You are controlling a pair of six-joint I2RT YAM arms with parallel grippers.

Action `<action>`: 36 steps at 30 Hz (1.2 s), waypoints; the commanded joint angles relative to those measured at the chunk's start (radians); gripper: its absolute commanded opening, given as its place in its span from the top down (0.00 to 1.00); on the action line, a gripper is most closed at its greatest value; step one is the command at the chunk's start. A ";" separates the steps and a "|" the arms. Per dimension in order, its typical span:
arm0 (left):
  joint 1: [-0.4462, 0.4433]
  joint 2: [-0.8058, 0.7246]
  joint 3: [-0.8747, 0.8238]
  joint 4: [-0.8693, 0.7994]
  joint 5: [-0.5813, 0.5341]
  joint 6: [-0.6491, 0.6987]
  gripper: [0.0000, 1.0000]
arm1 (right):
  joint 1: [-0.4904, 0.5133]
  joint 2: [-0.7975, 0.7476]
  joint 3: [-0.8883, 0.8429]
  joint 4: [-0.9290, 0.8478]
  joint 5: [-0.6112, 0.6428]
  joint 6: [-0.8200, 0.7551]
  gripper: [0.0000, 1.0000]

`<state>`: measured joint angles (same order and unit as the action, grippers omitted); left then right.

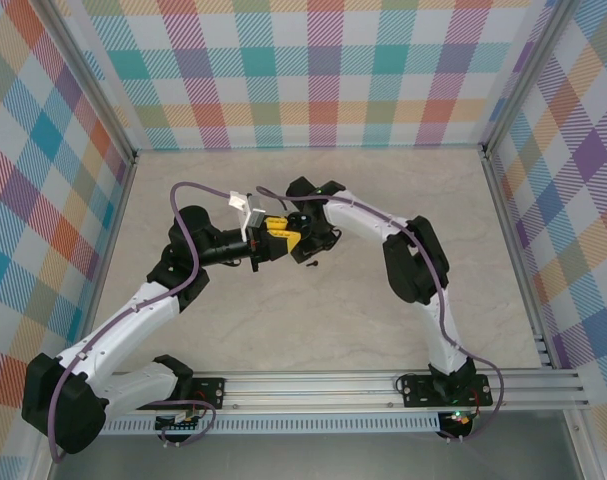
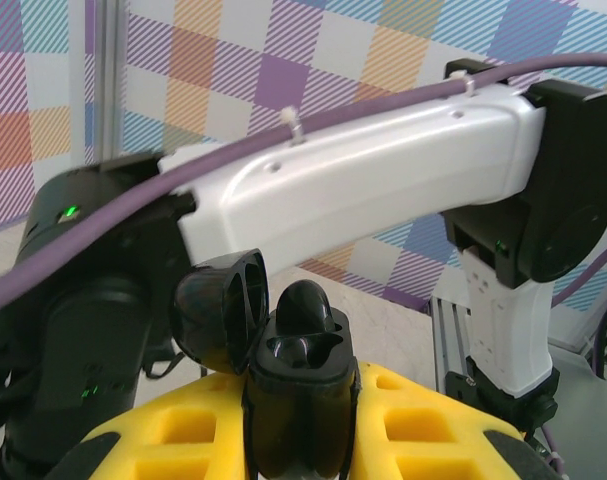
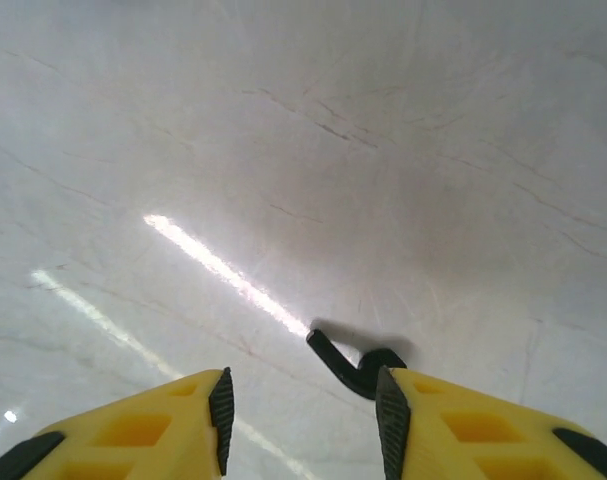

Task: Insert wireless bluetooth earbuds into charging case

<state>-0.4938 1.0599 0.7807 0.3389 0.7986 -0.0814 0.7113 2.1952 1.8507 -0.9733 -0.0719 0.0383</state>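
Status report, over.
Left gripper shut on open charging case, black earbud standing in it. Right gripper open over loose earbud on table. Nothing blocking.

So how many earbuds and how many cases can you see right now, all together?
Black earbuds: 2 (one sticking up in the case, one lying on the table)
Black charging case: 1 (lid open)
Total: 3
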 commanded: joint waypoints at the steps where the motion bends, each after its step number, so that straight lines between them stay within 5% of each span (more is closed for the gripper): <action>1: 0.010 -0.020 0.005 -0.001 0.000 0.012 1.00 | 0.001 -0.057 -0.021 0.002 0.032 0.118 0.55; 14: 0.010 -0.020 0.007 0.006 0.004 0.015 1.00 | -0.006 -0.132 -0.180 0.114 -0.007 0.560 0.46; 36: 0.009 -0.026 -0.001 0.000 0.005 0.023 1.00 | 0.013 -0.058 -0.208 0.147 -0.001 0.664 0.44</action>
<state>-0.4938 1.0569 0.7803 0.3340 0.7990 -0.0776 0.7155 2.1105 1.6524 -0.8276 -0.0689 0.6785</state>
